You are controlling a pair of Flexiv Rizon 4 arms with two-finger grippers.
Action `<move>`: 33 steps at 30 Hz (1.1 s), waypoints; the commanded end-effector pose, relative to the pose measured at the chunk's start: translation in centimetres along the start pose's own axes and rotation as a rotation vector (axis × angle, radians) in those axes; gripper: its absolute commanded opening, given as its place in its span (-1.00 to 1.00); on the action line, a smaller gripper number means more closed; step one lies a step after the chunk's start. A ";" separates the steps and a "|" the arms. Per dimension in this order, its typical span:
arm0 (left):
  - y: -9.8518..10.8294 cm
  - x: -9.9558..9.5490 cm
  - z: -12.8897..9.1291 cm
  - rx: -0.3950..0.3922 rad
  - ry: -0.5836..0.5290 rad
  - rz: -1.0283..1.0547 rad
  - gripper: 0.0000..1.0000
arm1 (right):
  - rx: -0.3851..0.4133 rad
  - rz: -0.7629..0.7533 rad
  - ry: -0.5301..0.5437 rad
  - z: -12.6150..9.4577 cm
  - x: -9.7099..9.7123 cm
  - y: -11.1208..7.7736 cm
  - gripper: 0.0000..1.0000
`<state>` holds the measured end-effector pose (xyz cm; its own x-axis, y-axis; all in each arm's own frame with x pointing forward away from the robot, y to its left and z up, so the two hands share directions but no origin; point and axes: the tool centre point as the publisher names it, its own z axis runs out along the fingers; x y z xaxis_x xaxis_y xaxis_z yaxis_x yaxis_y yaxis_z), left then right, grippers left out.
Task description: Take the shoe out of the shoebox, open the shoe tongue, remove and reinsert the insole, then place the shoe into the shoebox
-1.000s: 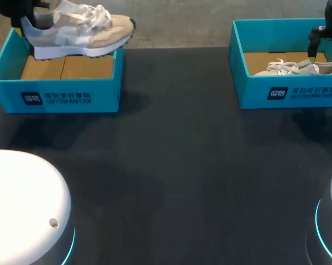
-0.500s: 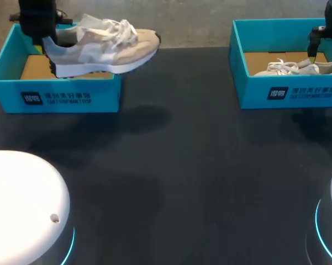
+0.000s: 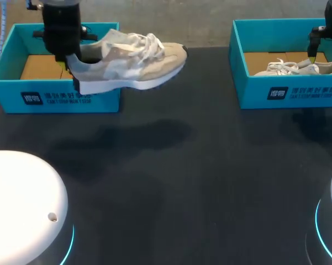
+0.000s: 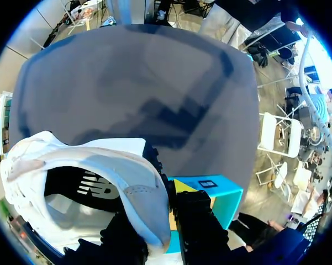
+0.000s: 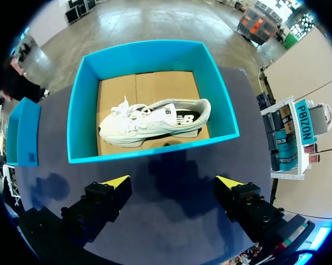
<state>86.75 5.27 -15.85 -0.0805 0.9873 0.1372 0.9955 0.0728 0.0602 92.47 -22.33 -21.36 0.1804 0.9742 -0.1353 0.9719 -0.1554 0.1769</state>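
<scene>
1. The left gripper [image 3: 73, 62] pinches the heel collar of the beige sneaker [image 3: 132, 63], held in the air over the 3 o'clock edge of the left shoebox [image 3: 55, 98].
2. The sneaker's long axis runs from heel at 9 o'clock to toe at 3 o'clock; the toe points away from the gripper.
3. The right gripper [image 5: 171, 185] is spread above the right shoebox [image 5: 80, 121]. The left gripper is the nearer one.

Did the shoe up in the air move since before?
Yes. The shoe has moved to the right: earlier it hung over the left shoebox, now most of it is past that box's right wall.
</scene>
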 end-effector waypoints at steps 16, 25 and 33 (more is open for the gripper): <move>-8.2 -8.9 0.1 -0.004 -0.028 0.072 -1.00 | -0.001 0.002 0.000 0.0 0.0 0.0 1.00; -10.9 -11.6 0.8 0.010 -0.040 0.086 -1.00 | -0.001 0.002 0.000 0.0 0.0 0.0 1.00; -12.7 -12.8 1.9 0.029 -0.050 0.077 -1.00 | -0.001 0.002 0.000 0.0 0.0 0.0 1.00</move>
<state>75.45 -7.78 -19.72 -0.0014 0.9958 0.0912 0.9998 -0.0002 0.0177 92.47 -22.33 -21.36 0.1805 0.9742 -0.1353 0.9719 -0.1555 0.1769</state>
